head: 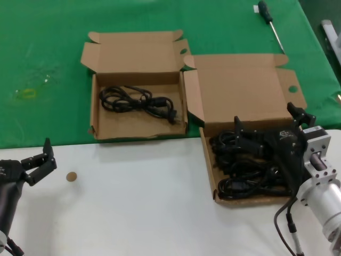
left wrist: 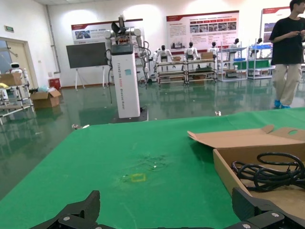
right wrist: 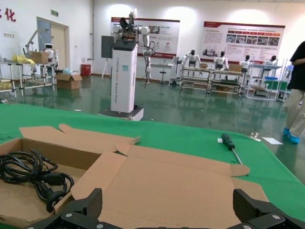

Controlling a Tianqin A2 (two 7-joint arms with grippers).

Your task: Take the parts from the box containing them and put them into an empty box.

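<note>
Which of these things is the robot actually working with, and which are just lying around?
In use:
- cords piled in the bigger box
- smaller box, one cord already inside
- right gripper, open above the pile

Lying about:
- screwdriver on the green cloth
- small round disc
- left gripper, idle

I see right gripper fingers spread, low over the cords in the larger box | smaller box holds one coiled cord | left gripper open, parked over white surface | screwdriver on green mat.
</note>
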